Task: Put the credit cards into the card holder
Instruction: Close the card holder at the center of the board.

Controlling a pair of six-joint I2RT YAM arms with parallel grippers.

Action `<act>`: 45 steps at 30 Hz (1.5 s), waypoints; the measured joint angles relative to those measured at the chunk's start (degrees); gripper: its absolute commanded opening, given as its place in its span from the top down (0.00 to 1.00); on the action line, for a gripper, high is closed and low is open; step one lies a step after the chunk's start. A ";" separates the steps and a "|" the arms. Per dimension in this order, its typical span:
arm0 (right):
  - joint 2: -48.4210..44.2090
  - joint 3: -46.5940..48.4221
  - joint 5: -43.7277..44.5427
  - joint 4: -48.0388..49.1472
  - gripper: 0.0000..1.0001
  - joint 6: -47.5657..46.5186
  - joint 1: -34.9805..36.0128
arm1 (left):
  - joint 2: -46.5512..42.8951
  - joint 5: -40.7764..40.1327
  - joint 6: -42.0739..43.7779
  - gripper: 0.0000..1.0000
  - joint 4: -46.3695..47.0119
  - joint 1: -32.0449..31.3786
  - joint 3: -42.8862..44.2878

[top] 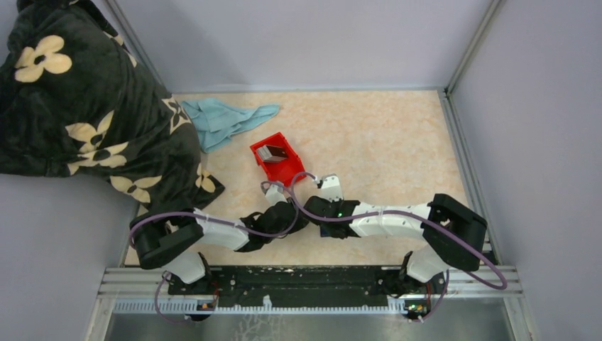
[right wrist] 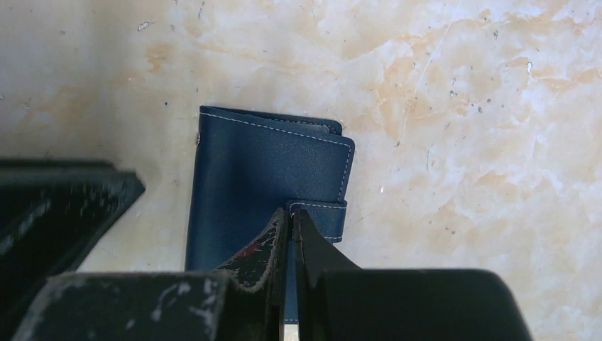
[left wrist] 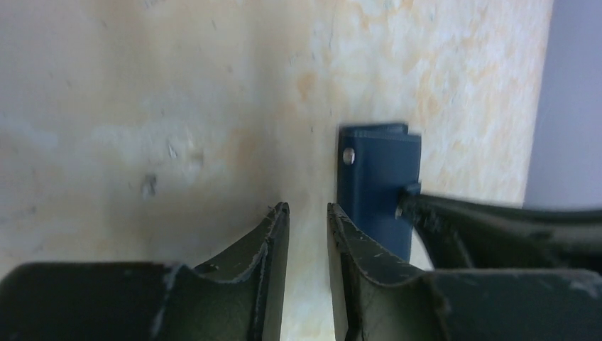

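Dark navy stitched folding card holder (right wrist: 263, 177) lay closed on the beige marbled worktop (right wrist: 461, 106) | right fingers (right wrist: 263, 249) clenched at its snap tab (right wrist: 317, 207) (grip unconfirmed) | left fingers (left wrist: 273, 234) slightly parted, empty, beside holder | step needed: peel tab slowly, left bracing holder flat.

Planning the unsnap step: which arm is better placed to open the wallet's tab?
Right. The right gripper is shut, its tips at the snap tab of the wallet. The left gripper hangs open beside the wallet, off the tab.
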 measured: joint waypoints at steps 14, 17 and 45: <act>-0.07 -0.26 0.07 0.31 0.91 0.09 0.09 | 1.20 -1.81 4.50 0.64 -7.80 -13.73 5.40; -0.13 -0.26 -0.07 -0.13 0.85 0.11 -0.13 | 2.80 -2.47 3.17 0.64 -7.85 -14.45 6.88; -2.60 -0.59 -2.38 -6.51 0.78 -0.37 0.66 | 4.26 -4.87 -4.04 0.65 -7.34 -15.10 7.04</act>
